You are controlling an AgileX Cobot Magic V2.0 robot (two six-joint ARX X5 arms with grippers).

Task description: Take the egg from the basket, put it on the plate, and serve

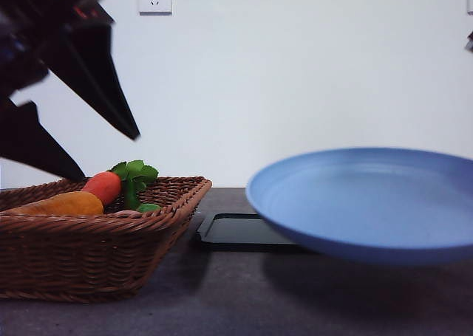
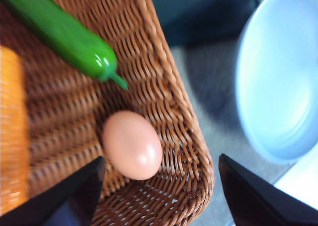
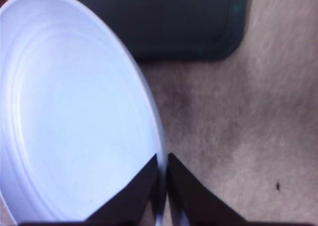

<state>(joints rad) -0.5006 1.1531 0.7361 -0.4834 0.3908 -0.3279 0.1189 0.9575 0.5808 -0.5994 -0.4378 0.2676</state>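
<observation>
The egg (image 2: 131, 145), smooth and pinkish-brown, lies in a corner of the brown wicker basket (image 2: 169, 92). My left gripper (image 2: 161, 196) hangs open just above it, with one dark finger on each side. In the front view, the left gripper (image 1: 109, 157) is high over the basket (image 1: 89, 247) at the left. The light blue plate (image 1: 369, 203) is held off the table at the right, tilted slightly. My right gripper (image 3: 161, 186) is shut on the plate's (image 3: 74, 112) rim, with one finger above it and one below.
The basket also holds a green vegetable (image 2: 64, 35), an orange-red carrot with leaves (image 1: 103, 186) and a long orange item (image 1: 63, 203). A flat black tray (image 1: 244, 231) lies on the dark table between the basket and the plate. A white wall stands behind.
</observation>
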